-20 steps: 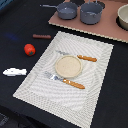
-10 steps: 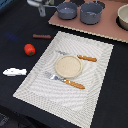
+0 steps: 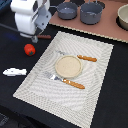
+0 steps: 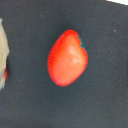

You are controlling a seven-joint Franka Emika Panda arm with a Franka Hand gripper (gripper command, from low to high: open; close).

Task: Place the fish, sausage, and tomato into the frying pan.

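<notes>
Tomato (image 3: 29, 49) (image 4: 67, 57) blurred on dark table, sausage (image 3: 44, 36) half-hidden behind hand (image 3: 34, 38)

My arm enters at the exterior view's upper left, white wrist housing upright. Pincer (image 3: 35, 38) points straight down, fingertips barely visible below the housing; jaw spacing unclear.

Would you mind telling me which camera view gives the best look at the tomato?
The wrist view shows the tomato best: it fills much of the frame, so its red skin and lighter sheen are clear. The exterior view shows the same tomato only as a small red ball on the dark surface, between the gripper and the fish.
</notes>
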